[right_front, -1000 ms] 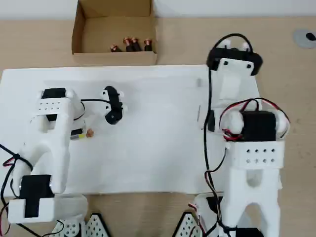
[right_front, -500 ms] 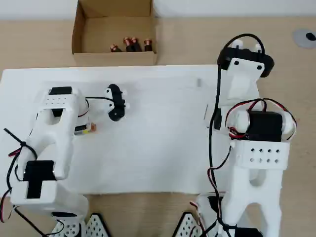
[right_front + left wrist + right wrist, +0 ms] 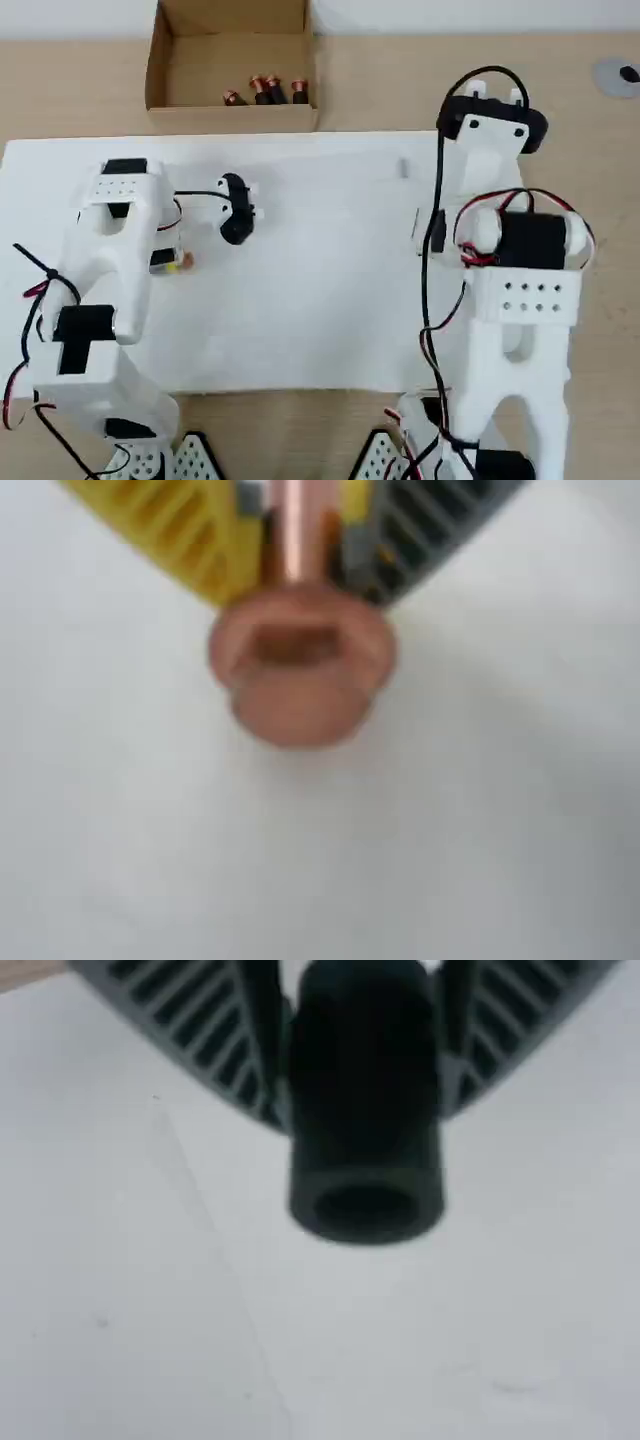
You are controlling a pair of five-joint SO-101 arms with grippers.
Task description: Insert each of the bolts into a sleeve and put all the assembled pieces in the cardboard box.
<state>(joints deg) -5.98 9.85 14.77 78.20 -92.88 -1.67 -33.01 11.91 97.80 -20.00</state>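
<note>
A copper bolt [image 3: 300, 670] sticks out head first from my left gripper [image 3: 295, 560], which is shut on its shank between a yellow and a grey finger. From above, the bolt [image 3: 183, 261] shows just past the left gripper [image 3: 165, 262], low over the white sheet. My right gripper [image 3: 365, 1060] is shut on a black sleeve [image 3: 366, 1120] whose open bore faces outward. The right gripper [image 3: 432, 232] sits at the sheet's right side, well apart from the bolt. The cardboard box [image 3: 155, 70] stands at the back with four assembled pieces [image 3: 265, 90] inside.
A white sheet [image 3: 310, 300] covers the middle of the wooden table. A black part of the left arm [image 3: 235, 208] juts out over the sheet beside the bolt. A grey disc [image 3: 618, 76] lies at the far right edge.
The left arm has reached slightly farther out and shifted the bolt a little up and right. The right arm has swung slightly rightward with the sleeve. Both grips are unchanged.
</note>
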